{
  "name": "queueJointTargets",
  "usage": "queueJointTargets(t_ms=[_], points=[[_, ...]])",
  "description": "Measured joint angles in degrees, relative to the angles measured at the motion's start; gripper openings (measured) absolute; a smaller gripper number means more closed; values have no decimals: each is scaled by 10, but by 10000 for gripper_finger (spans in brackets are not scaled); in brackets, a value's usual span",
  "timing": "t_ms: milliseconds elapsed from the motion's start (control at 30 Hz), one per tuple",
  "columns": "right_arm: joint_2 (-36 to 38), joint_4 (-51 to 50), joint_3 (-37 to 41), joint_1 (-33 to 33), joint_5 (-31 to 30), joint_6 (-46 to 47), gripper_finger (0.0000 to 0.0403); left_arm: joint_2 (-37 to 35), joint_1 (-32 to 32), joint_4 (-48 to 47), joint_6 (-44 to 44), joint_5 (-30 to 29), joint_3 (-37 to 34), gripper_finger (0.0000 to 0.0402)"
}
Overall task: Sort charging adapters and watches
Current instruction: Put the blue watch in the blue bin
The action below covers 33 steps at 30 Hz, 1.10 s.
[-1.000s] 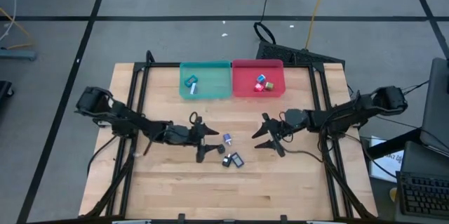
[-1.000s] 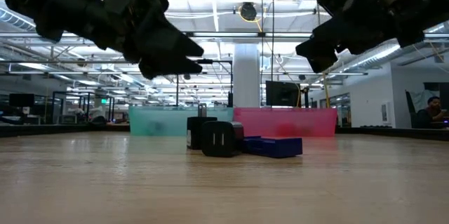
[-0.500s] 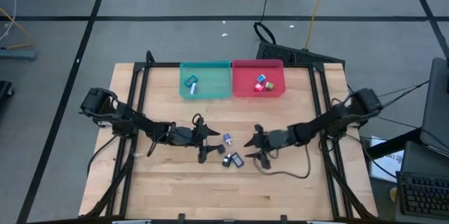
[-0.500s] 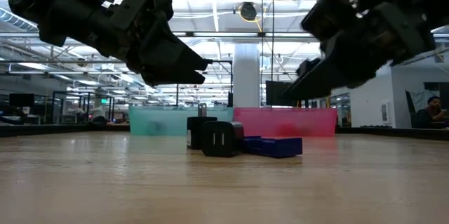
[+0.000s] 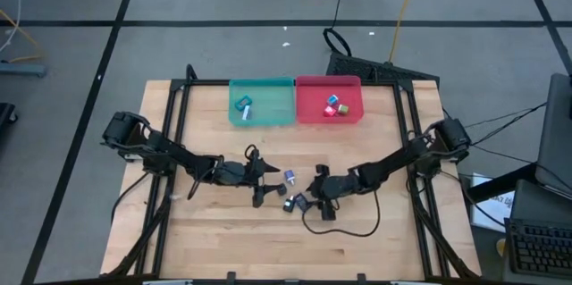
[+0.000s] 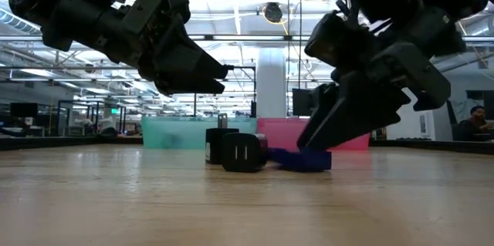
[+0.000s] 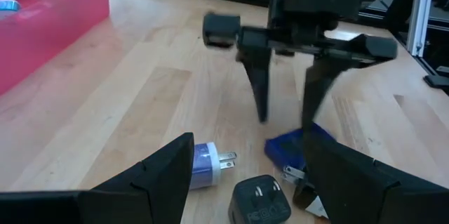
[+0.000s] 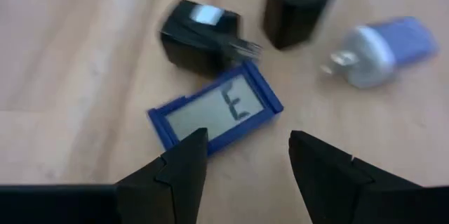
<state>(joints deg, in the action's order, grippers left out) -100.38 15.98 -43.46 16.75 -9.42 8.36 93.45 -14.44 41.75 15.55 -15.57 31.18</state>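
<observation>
two matte black jointed arms of blocky segments, left arm [image 5: 161, 153] and right arm [image 5: 402, 155]. each ends in a pair of dark tapered wedge-shaped fingers [image 8: 179, 171]. a thin black cable [image 5: 344, 229] loops beneath the right arm.

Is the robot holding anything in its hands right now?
No. The right hand hovers open over the blue watch, not gripping it, and the left hand is open too.
</observation>
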Motion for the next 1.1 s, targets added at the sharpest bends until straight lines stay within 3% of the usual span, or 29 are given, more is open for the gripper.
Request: queueJointTargets(t_ms=[267, 400, 500, 600, 800, 933, 1100], points=[[76, -190, 3, -2, -107, -2, 177, 0, 3, -1, -3, -5, 0, 269], [124, -206, 3, -3, -101, 13, 170, 0, 5, 0, -4, -10, 0, 269], [143, -159, 7, 2, -89, -4, 171, 0, 5, -1, -4, -10, 0, 269], [144, -85, 17, 2, -17, -65, 180, 0, 5, -3, -4, -10, 0, 269], [82, 50, 21, 1, 61, -186, 219, 0, 5, -2, -2, -10, 0, 269], [35, 122, 20, -3, 67, -224, 262, 0, 5, -1, 3, -10, 0, 269], [-11, 133, 20, -22, 70, -227, 298, 0, 4, -1, 12, -10, 0, 269]])
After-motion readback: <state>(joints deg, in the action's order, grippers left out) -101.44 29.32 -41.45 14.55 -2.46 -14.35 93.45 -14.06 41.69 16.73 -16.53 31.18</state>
